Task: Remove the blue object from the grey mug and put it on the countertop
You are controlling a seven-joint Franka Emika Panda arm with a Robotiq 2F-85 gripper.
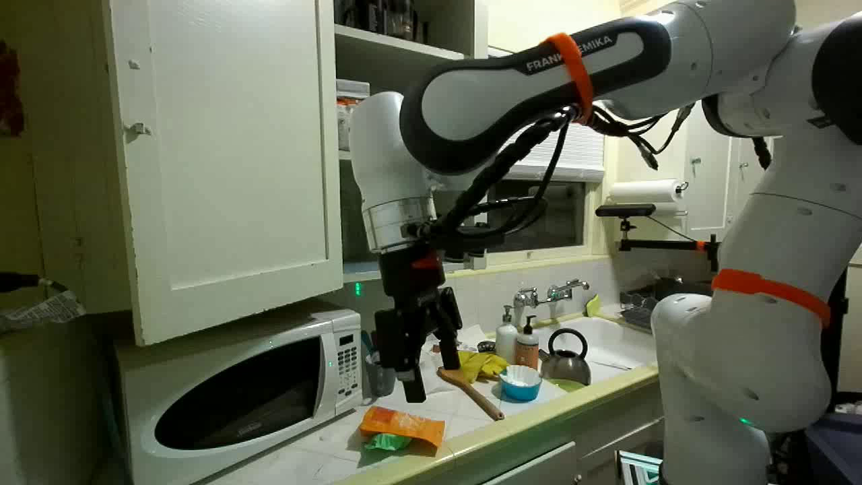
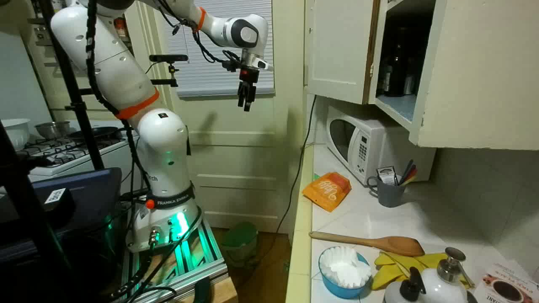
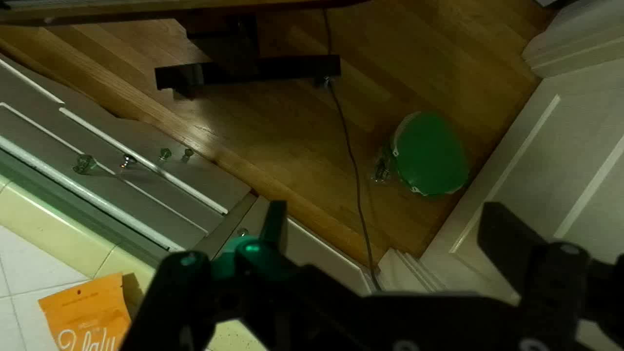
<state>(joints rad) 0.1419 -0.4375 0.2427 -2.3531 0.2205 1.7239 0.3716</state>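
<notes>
Busy counter [image 2: 349, 221], pale tile with yellow trim [image 2: 300, 261] down the front edge! White microwave [image 2: 377, 145] at one end, grey mug [image 2: 389, 195] upright just beside it, toward the back edge. Orange packet [image 2: 327, 191] lapping onto that trim, green wrapper [image 1: 386, 442] poking out. Wooden spoon [image 2: 379, 243] crosswise, handle tip reaching the front, yellow gloves [image 2: 389, 269] by its head, blue bowl [image 2: 342, 290] and pump bottles [image 1: 506, 342] near, printed packet [image 2: 507, 284] toward the back.
</notes>
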